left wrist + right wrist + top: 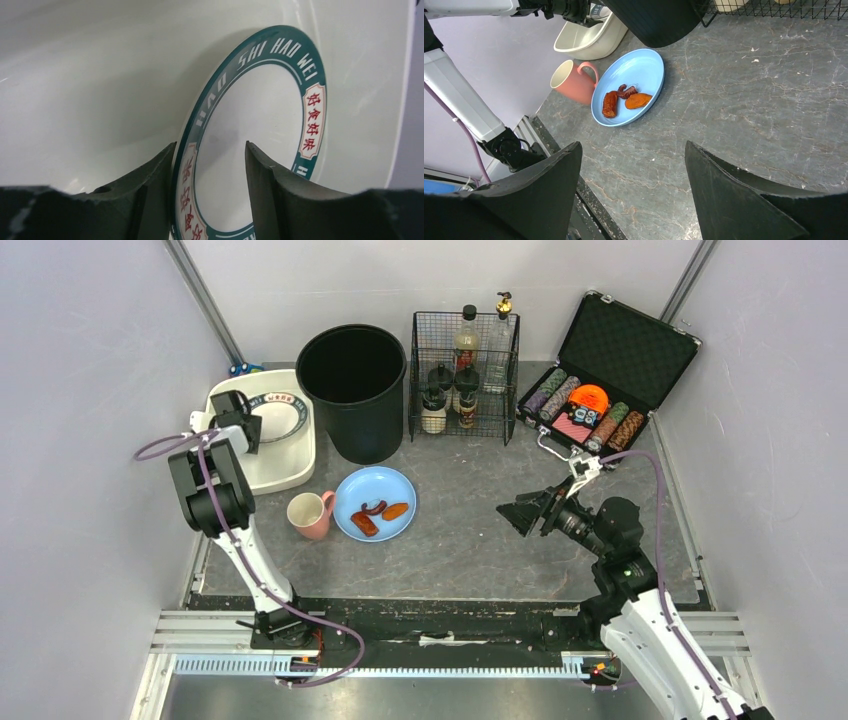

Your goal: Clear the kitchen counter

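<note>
My left gripper parted astride the plate in the tub, right gripper wide, empty, over the kitchen counter

Top overhead, whole kitchen counter; left wrist close inside tub — right wrist, top share blue plate.

The dark grey mottled surface before me carries a white tub far left, a black bucket, a wire basket and an open chip case along the back, and nearer, a pink mug just beside a blue plate.
</note>
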Robot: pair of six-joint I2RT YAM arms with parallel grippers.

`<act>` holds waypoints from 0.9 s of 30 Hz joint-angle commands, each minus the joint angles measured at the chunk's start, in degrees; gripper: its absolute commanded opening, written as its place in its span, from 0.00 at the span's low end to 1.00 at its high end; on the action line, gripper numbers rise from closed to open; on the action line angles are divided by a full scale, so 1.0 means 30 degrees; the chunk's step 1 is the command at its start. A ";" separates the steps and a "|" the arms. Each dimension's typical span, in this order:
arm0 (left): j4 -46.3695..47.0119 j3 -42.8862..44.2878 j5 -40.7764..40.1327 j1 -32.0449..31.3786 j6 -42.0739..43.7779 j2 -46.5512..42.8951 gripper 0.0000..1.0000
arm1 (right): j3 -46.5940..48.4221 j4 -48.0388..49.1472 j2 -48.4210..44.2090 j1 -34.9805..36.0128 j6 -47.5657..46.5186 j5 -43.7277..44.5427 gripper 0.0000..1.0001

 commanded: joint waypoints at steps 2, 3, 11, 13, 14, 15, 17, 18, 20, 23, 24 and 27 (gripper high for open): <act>-0.1302 0.3332 0.1685 0.0643 0.0929 0.1570 0.64 | -0.0502 0.1926 0.0318 0.0009 0.0516 -0.0010 0.77; -0.1668 0.3941 0.2315 0.0764 0.1130 0.1986 0.65 | -0.0565 0.2057 0.0381 0.0010 0.0511 0.0047 0.77; -0.2566 0.3994 0.3617 0.0976 0.1720 0.1646 0.74 | -0.0714 0.2191 0.1420 0.0027 0.0105 0.0943 0.78; -0.3107 0.4012 0.3902 0.0981 0.1967 0.1342 0.75 | -0.0744 0.2268 0.1702 0.0027 0.0074 0.0914 0.78; -0.3411 0.4012 0.3996 0.0979 0.2170 0.1174 0.75 | -0.0751 0.2321 0.1872 0.0027 0.0062 0.0840 0.78; -0.3827 0.4033 0.4091 0.0977 0.2371 0.1033 0.75 | -0.0726 0.2346 0.2013 0.0026 0.0064 0.0754 0.78; -0.4491 0.3983 0.4161 0.0977 0.2796 0.0614 0.75 | -0.0653 0.2324 0.2297 0.0027 0.0076 0.0531 0.78; -0.4813 0.3912 0.4163 0.0988 0.3061 0.0393 0.75 | -0.0615 0.2323 0.2424 0.0027 0.0064 0.0479 0.78; -0.5325 0.3611 0.4163 0.0969 0.3413 -0.0163 0.75 | -0.0466 0.2062 0.2735 0.0027 -0.0122 0.0545 0.78; -0.6062 0.3216 0.4163 0.0955 0.3956 -0.1104 0.75 | -0.0378 0.1907 0.3083 0.0056 -0.0225 0.0638 0.79; -0.6230 0.3022 0.4163 0.0948 0.4115 -0.1487 0.75 | -0.0374 0.1928 0.3211 0.0071 -0.0261 0.0666 0.79; -0.6526 0.2255 0.4163 0.0941 0.4320 -0.2588 0.75 | -0.0348 0.1999 0.3691 0.0162 -0.0344 0.0905 0.80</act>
